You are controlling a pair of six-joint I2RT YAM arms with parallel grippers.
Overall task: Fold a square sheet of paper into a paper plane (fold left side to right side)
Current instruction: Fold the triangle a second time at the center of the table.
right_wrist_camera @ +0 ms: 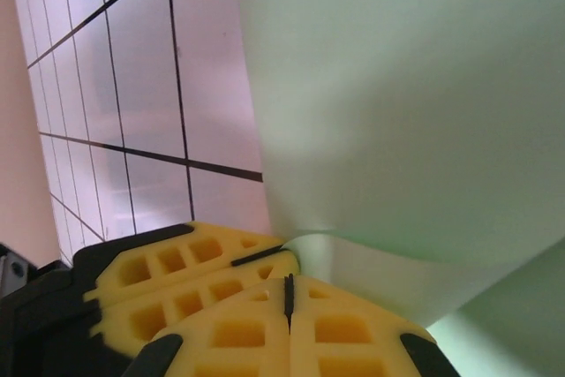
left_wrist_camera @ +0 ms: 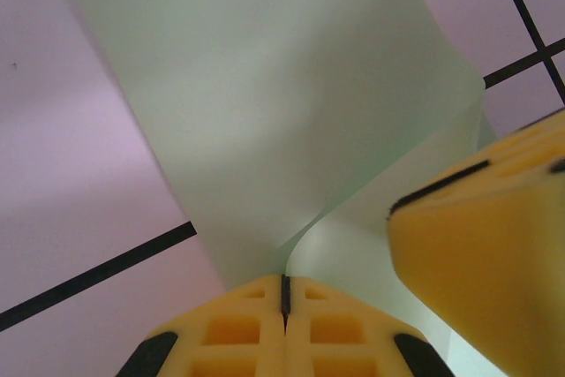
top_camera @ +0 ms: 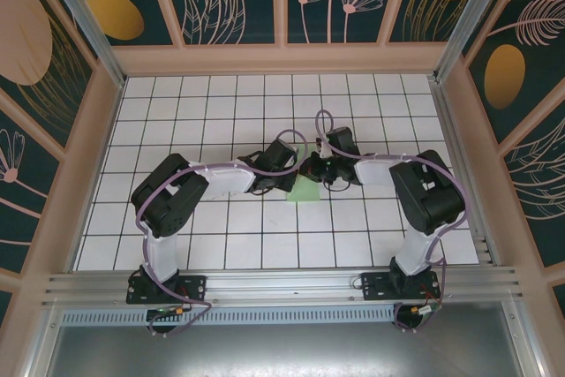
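The square sheet of paper (top_camera: 304, 192) is pale green and folded over; a small patch of it shows between the two grippers at the table's middle. My left gripper (top_camera: 295, 181) comes in from the left, my right gripper (top_camera: 312, 174) from the right, tips almost touching. In the left wrist view the left gripper (left_wrist_camera: 284, 282) is shut, with a curled paper (left_wrist_camera: 265, 112) edge running into its seam. The right gripper's finger (left_wrist_camera: 494, 262) lies over the paper there. In the right wrist view the right gripper (right_wrist_camera: 288, 285) is shut at the paper (right_wrist_camera: 415, 103) edge, beside the left gripper's fingers (right_wrist_camera: 177, 271).
The white tiled table (top_camera: 221, 103) is walled by a wooden frame (top_camera: 282, 59) at the back and sides. An aluminium rail (top_camera: 282, 284) with both arm bases runs along the near edge. Purple cables loop over both arms.
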